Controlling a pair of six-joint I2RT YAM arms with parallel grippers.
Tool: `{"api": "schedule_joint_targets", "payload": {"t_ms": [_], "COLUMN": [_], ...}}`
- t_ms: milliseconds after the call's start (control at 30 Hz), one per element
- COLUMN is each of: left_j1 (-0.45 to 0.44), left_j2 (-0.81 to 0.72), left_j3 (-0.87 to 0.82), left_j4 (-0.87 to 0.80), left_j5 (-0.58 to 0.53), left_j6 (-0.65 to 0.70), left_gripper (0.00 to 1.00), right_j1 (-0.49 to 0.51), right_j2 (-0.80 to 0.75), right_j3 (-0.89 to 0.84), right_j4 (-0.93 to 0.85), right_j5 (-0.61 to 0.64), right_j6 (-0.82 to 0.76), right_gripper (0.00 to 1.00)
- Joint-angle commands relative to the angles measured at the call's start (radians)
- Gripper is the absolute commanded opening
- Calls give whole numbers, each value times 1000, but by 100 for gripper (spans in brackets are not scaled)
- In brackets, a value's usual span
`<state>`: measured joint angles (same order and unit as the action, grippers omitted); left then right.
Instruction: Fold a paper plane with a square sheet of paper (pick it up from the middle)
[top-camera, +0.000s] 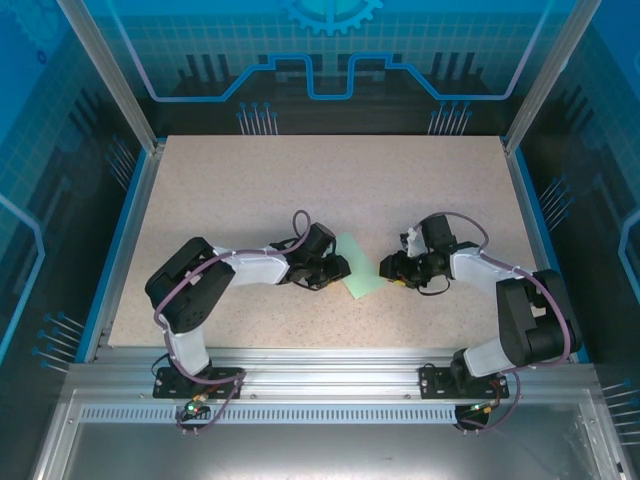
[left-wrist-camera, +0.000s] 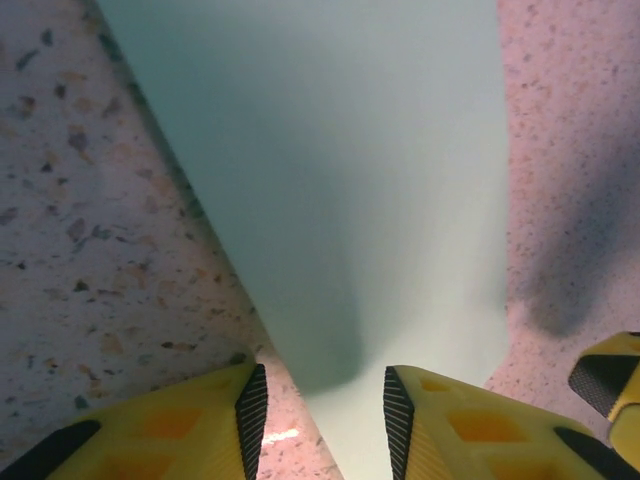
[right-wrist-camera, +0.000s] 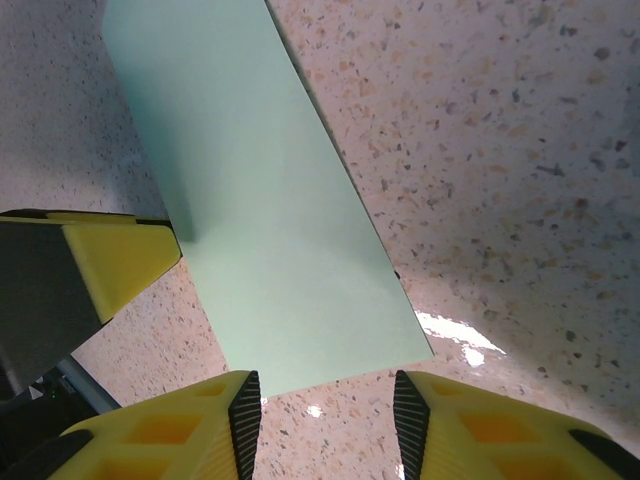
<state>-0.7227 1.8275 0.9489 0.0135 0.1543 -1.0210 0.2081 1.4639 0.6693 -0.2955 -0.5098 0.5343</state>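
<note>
The thin pale mint-green sheet of paper (top-camera: 360, 268) lies flat on the speckled beige tabletop (top-camera: 300, 190) at the centre of the top view, between the left gripper (left-wrist-camera: 322, 420) and right gripper (right-wrist-camera: 328, 420), both with fingers spread and pinching nothing, so each should probably straddle an edge squarely before closing.

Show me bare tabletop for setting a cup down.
Free: the wide far strip of table between the paper and the back edge. Crowded: centre, where left fingers and right fingers flank the paper.
</note>
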Motion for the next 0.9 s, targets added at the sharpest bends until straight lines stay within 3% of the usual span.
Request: {"api": "schedule_joint_targets", "payload": {"t_ms": [0, 200, 667, 867], "left_j1": [6, 6, 6, 5], "left_j2": [16, 25, 50, 39], "left_j3": [9, 2, 33, 31], "left_j4": [6, 57, 24, 22], "left_j5": [11, 24, 16, 13], "left_j6": [-27, -44, 7, 24], "left_gripper": [41, 39, 11, 4], "right_j1": [-17, -16, -17, -16], "right_j2": [-21, -12, -6, -7], "right_j3": [-12, -16, -22, -19], "right_j4": [-5, 1, -4, -11], "right_j5": [-30, -34, -30, -26], "right_j6": [-5, -6, -12, -14], "right_gripper": [43, 42, 42, 42]}}
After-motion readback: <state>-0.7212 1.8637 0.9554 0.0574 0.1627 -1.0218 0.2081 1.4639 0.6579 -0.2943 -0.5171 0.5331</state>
